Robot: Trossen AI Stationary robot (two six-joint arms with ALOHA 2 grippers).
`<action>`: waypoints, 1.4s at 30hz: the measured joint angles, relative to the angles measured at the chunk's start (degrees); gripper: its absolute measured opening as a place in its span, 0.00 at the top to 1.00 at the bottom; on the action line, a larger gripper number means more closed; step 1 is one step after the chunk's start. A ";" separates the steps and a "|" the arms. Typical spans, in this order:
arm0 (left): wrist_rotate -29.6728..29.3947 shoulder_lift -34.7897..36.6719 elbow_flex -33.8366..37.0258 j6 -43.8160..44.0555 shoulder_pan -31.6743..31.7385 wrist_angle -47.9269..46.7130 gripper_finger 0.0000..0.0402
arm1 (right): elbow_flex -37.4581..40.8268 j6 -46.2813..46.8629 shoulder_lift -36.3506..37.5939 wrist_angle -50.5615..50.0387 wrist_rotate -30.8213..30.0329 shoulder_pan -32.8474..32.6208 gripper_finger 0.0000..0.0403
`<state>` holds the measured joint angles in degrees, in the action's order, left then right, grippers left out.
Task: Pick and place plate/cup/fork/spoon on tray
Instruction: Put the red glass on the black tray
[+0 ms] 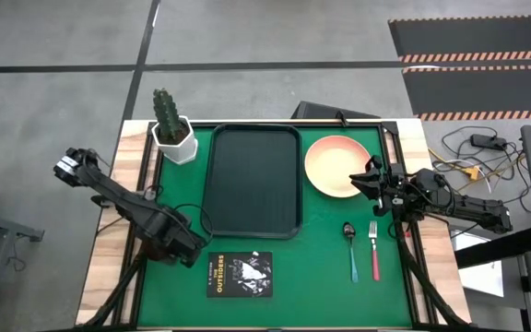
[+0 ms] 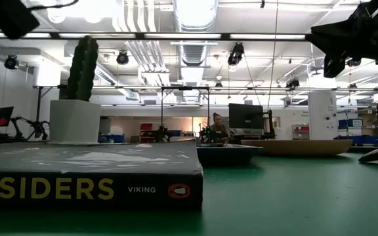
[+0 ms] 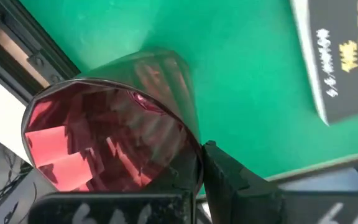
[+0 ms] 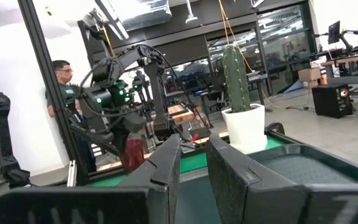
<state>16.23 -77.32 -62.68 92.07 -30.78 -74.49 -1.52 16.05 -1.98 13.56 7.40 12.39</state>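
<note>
On the green-matted counter (image 1: 321, 277), the left end effector (image 1: 184, 249) sits low near the counter's left front, just left of the black book (image 1: 240, 274), and it is clamped on the maroon cup (image 3: 110, 137): the left wrist view shows the cup's open mouth and ribbed wall filling the space at the dark fingers (image 3: 229, 180), with one finger pressed against its rim. The same cup shows as a dark red cylinder in the right wrist view, held under the far arm. The tray (image 1: 252, 180) lies bare in the middle of the counter, its long sides running front to back, well apart from the cup. The peach-orange plate (image 1: 335, 166) rests on the mat just right of the tray's far right corner. The right end effector (image 1: 369, 177) hovers at the plate's right edge; its fingers (image 4: 166, 168) stand a narrow gap apart with nothing between them. Nearer the front, the spoon (image 1: 351, 249) with its teal handle and the fork (image 1: 374, 249) with its red handle lie side by side, parallel, the spoon to the left, both right of the tray. A cactus in a white pot (image 1: 173, 134) stands at the far left corner, just beside the tray. In the right wrist view a person (image 4: 64, 93) stands in the room beyond the counter.
</note>
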 joint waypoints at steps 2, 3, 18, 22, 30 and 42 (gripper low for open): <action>-0.09 0.00 -2.58 -0.94 0.02 -0.46 1.00 | 0.00 -0.06 0.00 0.00 -0.02 0.00 0.83; -0.35 0.00 -4.06 -1.26 0.03 -0.31 1.00 | 0.00 -0.13 0.00 0.00 -0.02 -0.01 0.83; -18.47 -8.83 -25.25 -43.08 15.93 -0.02 1.00 | 0.00 -0.15 0.00 0.42 -0.07 0.00 0.83; -18.23 -15.09 -29.97 -59.25 23.94 -0.14 1.00 | 0.00 -0.15 0.00 0.42 -0.07 0.01 0.83; -25.31 -27.88 -37.95 -84.41 40.06 -7.07 1.00 | 0.00 -0.07 0.00 0.39 -0.07 0.01 0.83; -31.68 -37.13 -39.90 -102.11 60.03 -5.35 1.00 | 0.00 -0.02 0.00 0.20 -0.04 0.00 0.83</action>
<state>-15.45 -114.45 -102.59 -10.04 29.25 -79.84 -1.52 16.03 -1.98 13.76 7.35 12.39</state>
